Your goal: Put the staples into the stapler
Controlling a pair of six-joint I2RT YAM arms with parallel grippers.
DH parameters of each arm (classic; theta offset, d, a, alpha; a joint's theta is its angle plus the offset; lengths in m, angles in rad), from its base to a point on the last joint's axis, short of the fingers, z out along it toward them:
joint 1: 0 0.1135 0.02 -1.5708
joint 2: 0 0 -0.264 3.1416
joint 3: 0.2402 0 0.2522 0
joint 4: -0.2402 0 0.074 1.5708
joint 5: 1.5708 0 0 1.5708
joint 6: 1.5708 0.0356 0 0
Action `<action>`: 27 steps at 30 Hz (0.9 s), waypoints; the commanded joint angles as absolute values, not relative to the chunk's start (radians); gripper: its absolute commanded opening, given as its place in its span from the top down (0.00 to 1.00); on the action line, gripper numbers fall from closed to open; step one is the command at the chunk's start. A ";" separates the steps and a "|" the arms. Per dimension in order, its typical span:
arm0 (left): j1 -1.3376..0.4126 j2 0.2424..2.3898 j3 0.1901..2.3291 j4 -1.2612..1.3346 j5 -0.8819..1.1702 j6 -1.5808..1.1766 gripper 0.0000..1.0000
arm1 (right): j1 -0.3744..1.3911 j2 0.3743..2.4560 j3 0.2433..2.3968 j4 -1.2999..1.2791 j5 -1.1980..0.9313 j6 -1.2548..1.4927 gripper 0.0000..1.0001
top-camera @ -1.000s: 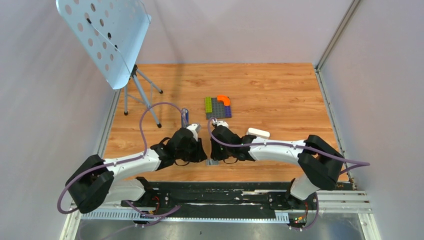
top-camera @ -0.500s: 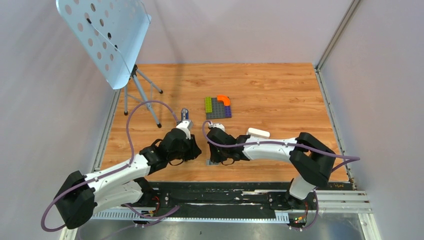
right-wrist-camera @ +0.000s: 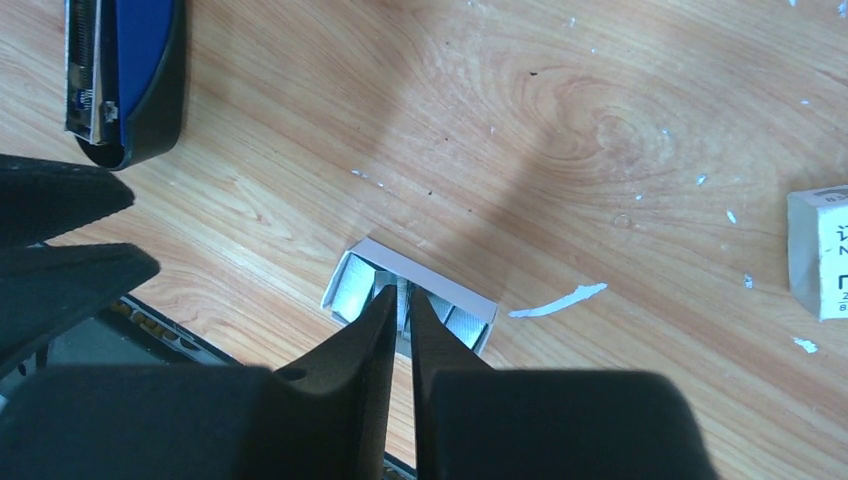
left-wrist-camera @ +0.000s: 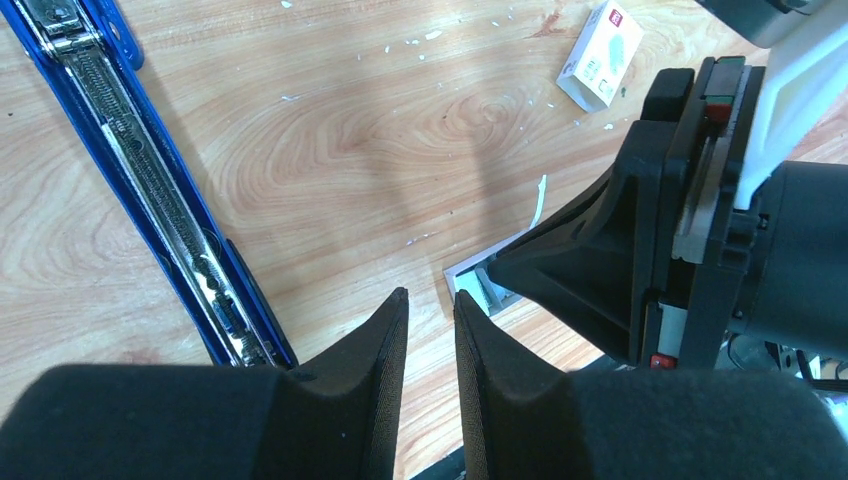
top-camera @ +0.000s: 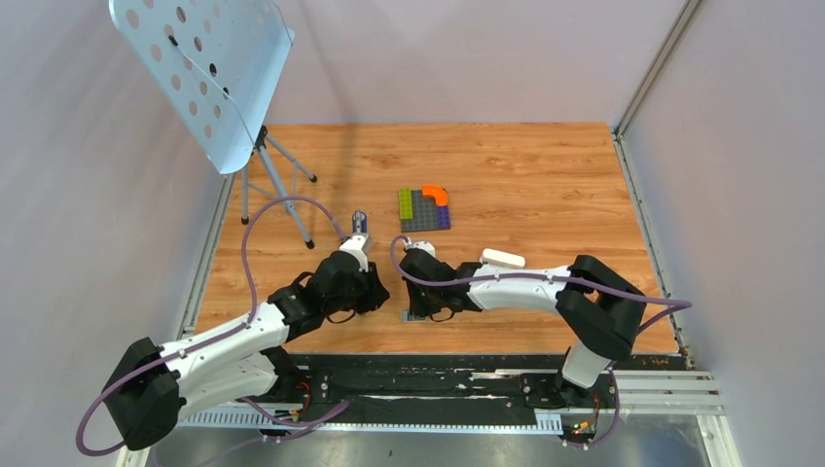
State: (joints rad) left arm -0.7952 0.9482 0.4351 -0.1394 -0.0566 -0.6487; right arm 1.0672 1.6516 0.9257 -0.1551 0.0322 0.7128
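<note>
The blue stapler (left-wrist-camera: 150, 190) lies open on the wood, its silver channel showing; it also shows in the top view (top-camera: 359, 222), and its black end shows in the right wrist view (right-wrist-camera: 125, 80). A small open white tray (right-wrist-camera: 365, 255) holds grey staples. My right gripper (right-wrist-camera: 403, 298) reaches into it, its jaws nearly shut among the grey staples. It also shows in the top view (top-camera: 416, 307). The tiny white printed box (left-wrist-camera: 600, 55) lies apart from the tray. My left gripper (left-wrist-camera: 430, 298) is empty, its jaws a narrow gap apart, beside the tray (left-wrist-camera: 480, 285).
A multicoloured block plate (top-camera: 424, 207) lies behind the grippers. A white rounded bar (top-camera: 503, 258) lies beside the right arm. A perforated stand on a tripod (top-camera: 209, 73) stands at the back left. A torn paper sliver (right-wrist-camera: 558, 300) lies by the tray.
My left gripper has drawn back to the left, away from the right gripper and the tray. My right gripper has lowered slightly and stays down at the tray.
</note>
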 commanded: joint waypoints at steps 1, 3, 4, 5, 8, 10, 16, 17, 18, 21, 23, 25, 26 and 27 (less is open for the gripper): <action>-0.796 0.919 0.420 -0.151 -0.076 -0.642 0.74 | 1.088 1.681 0.954 -0.200 0.061 0.703 0.89; -0.796 0.906 0.419 -0.153 -0.080 -0.644 0.74 | 1.086 1.684 0.954 -0.201 0.061 0.702 0.90; -0.796 0.900 0.417 -0.154 -0.082 -0.644 0.74 | 1.087 1.684 0.955 -0.201 0.063 0.702 0.91; -0.797 0.894 0.417 -0.155 -0.084 -0.644 0.74 | 1.087 1.683 0.955 -0.201 0.063 0.701 0.93; -0.796 0.883 0.419 -0.159 -0.084 -0.645 0.74 | 1.086 1.680 0.955 -0.200 0.063 0.695 1.00; -0.796 0.879 0.420 -0.160 -0.080 -0.646 0.74 | 1.087 1.673 0.953 -0.199 0.064 0.693 1.00; -0.795 0.866 0.429 -0.160 -0.053 -0.647 0.70 | 1.086 1.620 0.951 -0.199 0.063 0.684 1.00; -0.794 0.863 0.434 -0.162 -0.045 -0.645 0.69 | 1.085 1.603 0.950 -0.199 0.064 0.683 1.00; -0.791 0.857 0.439 -0.166 -0.033 -0.641 0.68 | 1.083 1.585 0.948 -0.198 0.065 0.681 1.00; -0.781 0.821 0.455 -0.167 0.032 -0.624 0.61 | 1.062 1.510 0.922 -0.172 0.059 0.671 1.00; -0.775 0.787 0.465 -0.165 0.093 -0.614 0.54 | 1.029 1.451 0.870 -0.094 0.001 0.674 1.00; -0.767 0.744 0.469 -0.162 0.142 -0.621 0.49 | 0.990 1.382 0.799 0.026 -0.073 0.697 1.00; -0.763 0.724 0.469 -0.156 0.163 -0.629 0.46 | 0.976 1.350 0.772 0.079 -0.091 0.708 1.00; -0.759 0.705 0.471 -0.148 0.185 -0.639 0.44 | 0.965 1.313 0.747 0.118 -0.106 0.715 1.00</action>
State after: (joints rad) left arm -0.7776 0.7734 0.4351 -0.1696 0.0681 -0.6353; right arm 1.0225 1.4258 0.8463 -0.0624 -0.0147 0.6891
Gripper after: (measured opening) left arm 0.527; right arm 0.003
